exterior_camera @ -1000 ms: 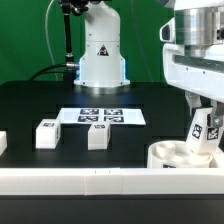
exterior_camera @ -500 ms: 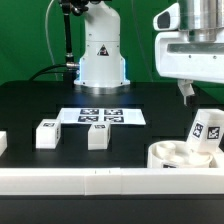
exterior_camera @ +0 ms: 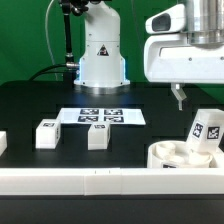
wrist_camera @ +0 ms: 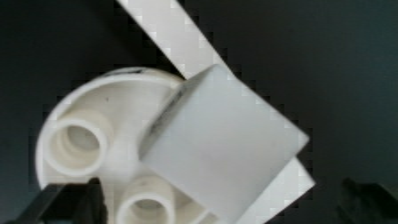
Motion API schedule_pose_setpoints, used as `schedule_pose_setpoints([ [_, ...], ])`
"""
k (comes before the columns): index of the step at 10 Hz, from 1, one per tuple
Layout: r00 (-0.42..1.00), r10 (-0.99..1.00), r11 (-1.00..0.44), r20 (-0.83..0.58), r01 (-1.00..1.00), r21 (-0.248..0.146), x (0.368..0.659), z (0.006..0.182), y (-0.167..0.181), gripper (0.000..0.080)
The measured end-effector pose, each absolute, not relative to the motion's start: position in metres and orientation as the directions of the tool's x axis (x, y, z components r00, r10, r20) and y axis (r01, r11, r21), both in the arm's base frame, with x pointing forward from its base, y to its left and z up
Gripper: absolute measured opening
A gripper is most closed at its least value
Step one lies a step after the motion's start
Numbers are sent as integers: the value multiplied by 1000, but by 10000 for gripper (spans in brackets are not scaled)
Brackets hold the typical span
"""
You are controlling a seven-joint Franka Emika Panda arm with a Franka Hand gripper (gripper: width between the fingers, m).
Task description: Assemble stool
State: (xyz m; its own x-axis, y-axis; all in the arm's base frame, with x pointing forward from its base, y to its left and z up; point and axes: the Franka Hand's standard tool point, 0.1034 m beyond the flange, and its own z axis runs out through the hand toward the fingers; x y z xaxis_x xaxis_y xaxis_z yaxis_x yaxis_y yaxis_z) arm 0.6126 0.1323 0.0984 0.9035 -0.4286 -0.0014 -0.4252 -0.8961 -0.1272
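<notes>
The round white seat (exterior_camera: 172, 155) lies at the exterior view's right, against the front rail. One tagged leg (exterior_camera: 204, 134) stands tilted in a seat socket. Two more tagged legs (exterior_camera: 46, 133) (exterior_camera: 97, 136) stand on the black table in front of the marker board (exterior_camera: 100, 116). My gripper (exterior_camera: 180, 99) hangs above the standing leg, apart from it. In the wrist view the seat (wrist_camera: 80, 130) with its open sockets and the leg's flat face (wrist_camera: 231, 145) fill the picture. My gripper (wrist_camera: 214, 207) is open, with dark fingertips (wrist_camera: 59, 205) far apart at the edge.
A long white border rail (exterior_camera: 90, 181) runs along the table's front edge and also shows in the wrist view (wrist_camera: 175, 35). A small white block (exterior_camera: 2, 143) sits at the far left edge. The robot base (exterior_camera: 102, 55) stands behind the marker board.
My gripper has let go of the leg standing in the seat, then risen and turned. The leg stays tilted in its socket.
</notes>
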Motion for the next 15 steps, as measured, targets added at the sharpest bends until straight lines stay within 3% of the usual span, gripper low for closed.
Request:
schedule_pose_setpoints([
  [3,986,-161,-979,52,-153,-132,615,101,138,649],
  [7,986,138,-984,95,148,-103,616,99,136,649],
  [9,933,339,-935,124,349,-70,613,96,143,649],
  [15,728,674,-732,129,681,-19,606,92,148,649],
])
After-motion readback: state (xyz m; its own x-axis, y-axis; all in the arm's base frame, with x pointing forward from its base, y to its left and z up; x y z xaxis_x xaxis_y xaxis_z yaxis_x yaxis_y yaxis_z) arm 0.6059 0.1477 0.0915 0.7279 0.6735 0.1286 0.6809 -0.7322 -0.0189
